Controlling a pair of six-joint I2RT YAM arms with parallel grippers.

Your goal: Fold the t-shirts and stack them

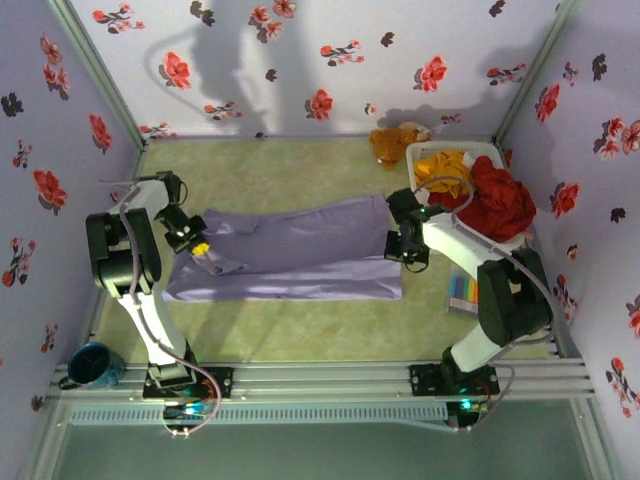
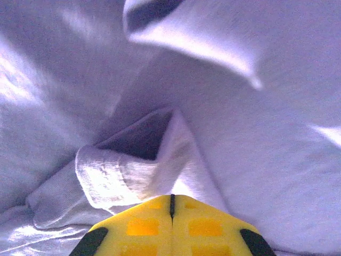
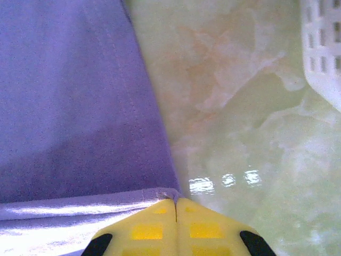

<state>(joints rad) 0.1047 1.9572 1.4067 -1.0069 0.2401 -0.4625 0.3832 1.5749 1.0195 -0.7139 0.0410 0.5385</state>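
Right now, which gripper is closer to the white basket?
Right. The right gripper is shut on the purple t-shirt at its edge, just left of the white basket. The left gripper grips the shirt's opposite end, far from it.

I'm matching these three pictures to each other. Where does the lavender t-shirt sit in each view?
Top external: lavender t-shirt spread flat at centre.
Left wrist: bunched folds above the shut left pincer.
Right wrist: left half, hem corner at the right pincer.
Shared landmark: white basket, right of the shirt in top and right wrist views.
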